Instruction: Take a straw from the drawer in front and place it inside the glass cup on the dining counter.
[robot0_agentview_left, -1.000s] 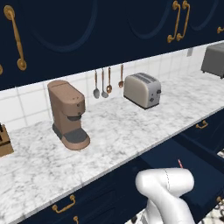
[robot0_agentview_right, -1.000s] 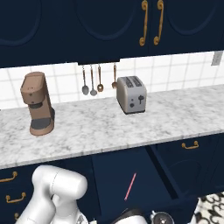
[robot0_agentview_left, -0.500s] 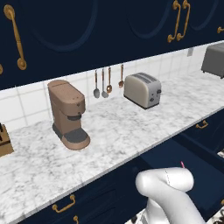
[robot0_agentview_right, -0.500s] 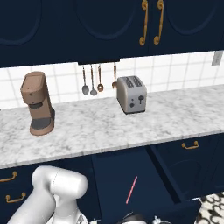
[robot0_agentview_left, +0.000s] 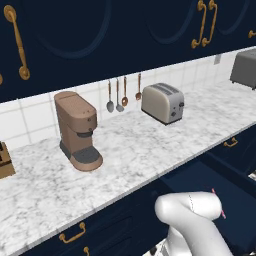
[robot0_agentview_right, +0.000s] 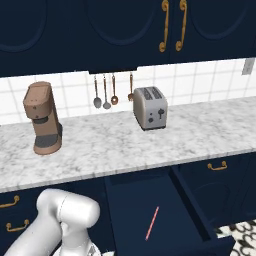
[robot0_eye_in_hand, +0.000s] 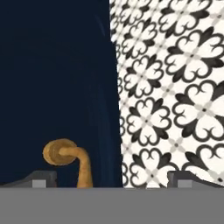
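The navy drawer (robot0_agentview_right: 189, 202) stands pulled out below the marbled worktop. Inside it, the pink-red straw (robot0_agentview_right: 152, 222) lies flat on the drawer floor; its tip (robot0_agentview_left: 217, 209) peeks out beside my white arm. In the hand view my gripper (robot0_eye_in_hand: 113, 178) is open, its dark fingertips (robot0_eye_in_hand: 43, 178) wide apart. Between them, nearer the left one, rises the drawer's brass handle (robot0_eye_in_hand: 82, 164) on the navy drawer front (robot0_eye_in_hand: 57, 78); nothing is gripped. The glass cup and the dining counter are out of view.
On the worktop (robot0_agentview_right: 125, 145) stand a brown coffee machine (robot0_agentview_right: 42, 117) and a toaster (robot0_agentview_right: 150, 107), with utensils (robot0_agentview_right: 105, 92) hanging on the tiled wall. A shut drawer with a brass handle (robot0_agentview_right: 217, 165) is to the right. Patterned floor tiles (robot0_eye_in_hand: 175, 87) lie beside the drawer front.
The dark hand at the bottom edge of the right base view has sunk lower, out of that picture. Drawer and straw have moved further out.
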